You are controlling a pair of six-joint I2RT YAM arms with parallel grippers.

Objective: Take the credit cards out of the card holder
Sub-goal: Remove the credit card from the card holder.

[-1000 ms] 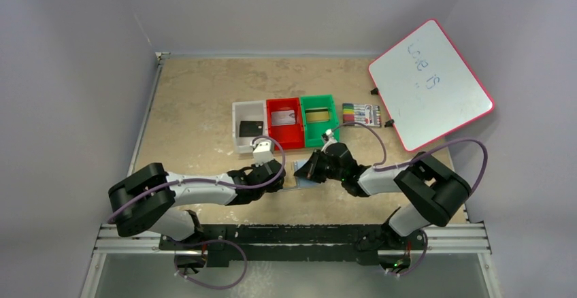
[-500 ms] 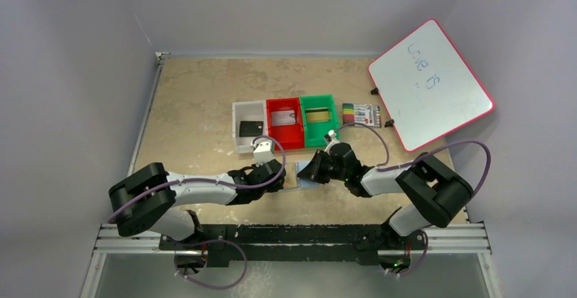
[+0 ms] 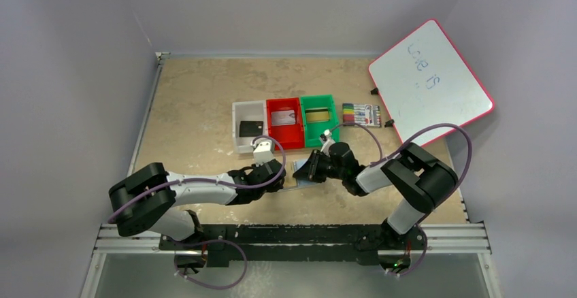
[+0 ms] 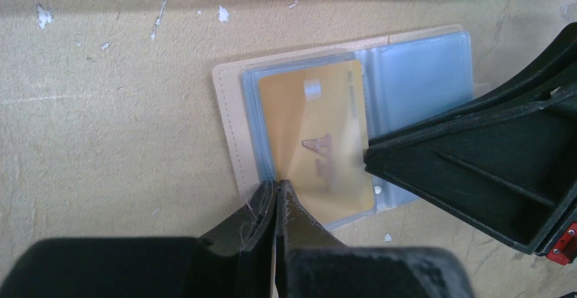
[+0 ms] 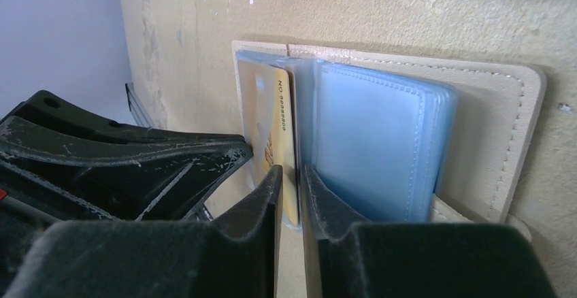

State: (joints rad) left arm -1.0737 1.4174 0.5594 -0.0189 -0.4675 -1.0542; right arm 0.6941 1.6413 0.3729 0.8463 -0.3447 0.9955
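Grey walls close in a scuffed tan table (image 3: pixel 197 101). Near its front edge, between the 2 arms, the card holder (image 4: pixel 228 131) lies open and flat, tan cover down and light-blue pockets (image 5: pixel 374 141) facing up. A gold card (image 4: pixel 316 141) sits in the clear sleeve (image 4: pixel 253 135) on one half. The left gripper (image 4: pixel 276 188) is closed tight, its tips at the near edge of that sleeve by the card's corner; whether it pinches the plastic is unclear. The right gripper (image 5: pixel 291 175) reaches in from the opposite side, its jaws a narrow gap apart and the card's edge in the gap. Farther back, 3 containers stand in a row: a white bin (image 3: pixel 246 145), a red bin (image 3: pixel 289 137) and a green bin (image 3: pixel 316 133), each with 1 card inside. A marker pack (image 3: pixel 361 114) lies to their right, beside a tilted, red-framed whiteboard (image 3: pixel 430 84).
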